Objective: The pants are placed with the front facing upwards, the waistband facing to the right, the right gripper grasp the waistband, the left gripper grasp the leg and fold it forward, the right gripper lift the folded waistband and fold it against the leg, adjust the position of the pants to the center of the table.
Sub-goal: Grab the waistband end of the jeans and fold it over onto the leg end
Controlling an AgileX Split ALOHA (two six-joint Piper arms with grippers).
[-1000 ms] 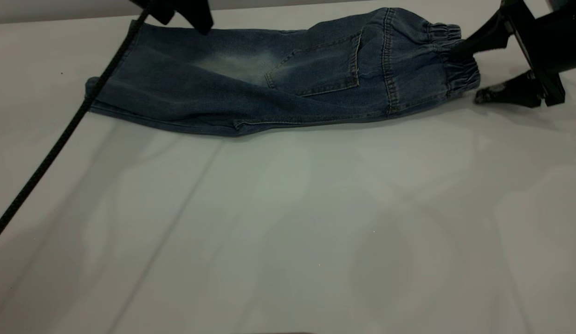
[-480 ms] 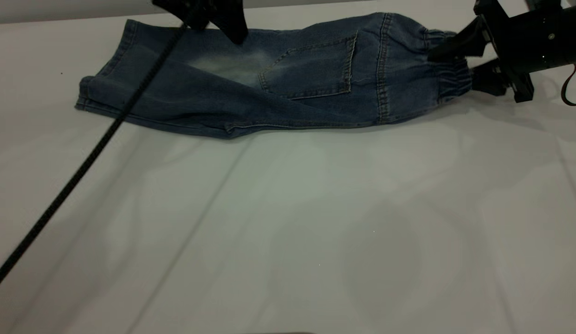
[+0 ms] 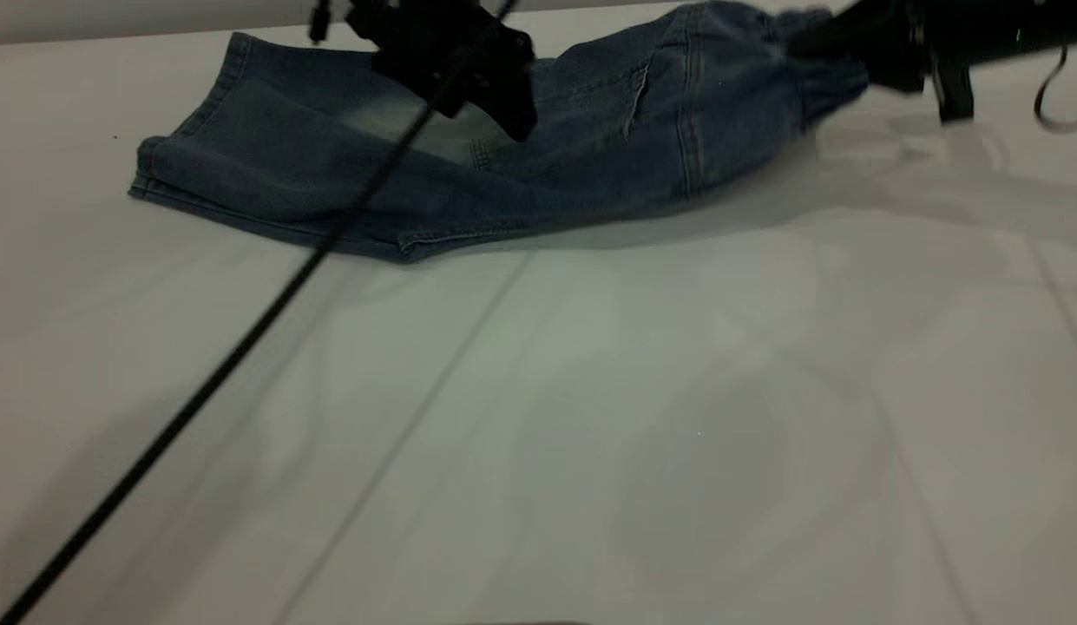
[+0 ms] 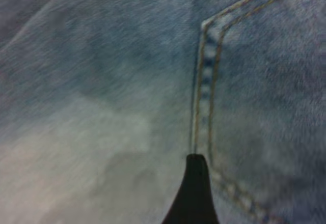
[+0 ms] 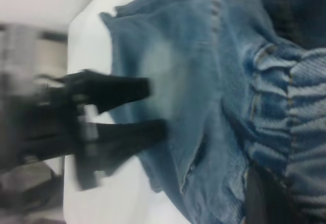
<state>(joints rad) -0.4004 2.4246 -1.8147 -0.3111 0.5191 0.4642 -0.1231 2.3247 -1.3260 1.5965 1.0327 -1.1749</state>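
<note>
blue denim pants (image 3: pixel 434 187) lie long axis left-right at far side of white table (image 3: pixel 590 417); black right gripper (image 3: pixel 829 39) clamped on puckered waistband (image 5: pixel 300 107) at right end, raised; fold direction leftward toward leg; black left gripper (image 3: pixel 503 95) over mid-pants by pocket, jaws apart (per right wrist view).

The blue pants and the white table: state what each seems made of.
The short blue pants look like soft washed denim: twill weave, tan stitching, a pale faded patch. The large white table looks like a smooth hard top with a dull sheen, perhaps laminate; it shows soft shadows, some thin as lines.
</note>
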